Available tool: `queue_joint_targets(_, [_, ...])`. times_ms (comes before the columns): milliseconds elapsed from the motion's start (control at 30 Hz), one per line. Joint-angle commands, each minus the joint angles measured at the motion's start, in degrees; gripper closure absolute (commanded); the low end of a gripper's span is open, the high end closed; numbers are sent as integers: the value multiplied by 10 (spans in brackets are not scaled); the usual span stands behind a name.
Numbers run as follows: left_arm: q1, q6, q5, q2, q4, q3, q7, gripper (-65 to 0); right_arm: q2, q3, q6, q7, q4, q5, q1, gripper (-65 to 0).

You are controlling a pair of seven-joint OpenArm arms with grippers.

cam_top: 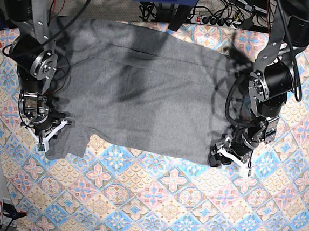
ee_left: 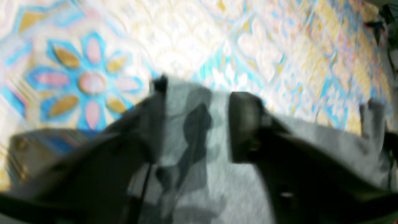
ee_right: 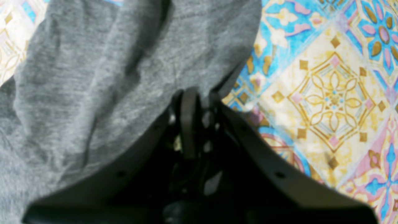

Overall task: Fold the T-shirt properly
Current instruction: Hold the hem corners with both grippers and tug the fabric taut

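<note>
Shirt (cam_top: 145, 93) spread flat across desk (cam_top: 163, 203), both arms at its near corners. Right end effector (ee_right: 199, 93) pinched shut on shirt edge. Left end effector (ee_left: 196, 121) straddles fabric, fingers apart — no proper grip. Risk: lift now and left corner slips out — fold goes crooked, cloth (ee_right: 326, 93) maybe snags.

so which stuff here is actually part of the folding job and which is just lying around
Part of the job:
- T-shirt
- left gripper, at the shirt's corner
- right gripper, shut on the shirt's other corner

Just lying about:
- tablecloth
- power strip and cables behind the table
</note>
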Motion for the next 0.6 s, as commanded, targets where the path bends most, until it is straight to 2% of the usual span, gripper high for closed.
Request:
queue_joint_targets(0, [-10,-7,8,-5,6,1,-5,-215,7,-2,1,-10,2,-5,10,-63])
queue_joint_targets(100, [-9,-7,35,-5,6,1,18,-127,7,-2,1,-10,2,-5,10,-63])
queue_joint_targets(267, [-7,-7,41,-6,6,1,23,-111,7,-2,1,-10,2,-5,10,-63])
queue_joint_targets(367, [7,-7,41,-7,10,1,23,-65,7,2,1,-10,2,-5,10,-60])
queue_joint_targets(467, [8,-7,36,-6,10,1,23,-63,7,5,1,-10,7,-2,10,-58])
queue_joint_targets(567, [7,-7,34,-6,10,-2,23,-61,7,18,1,-9,10,-2,10,-29])
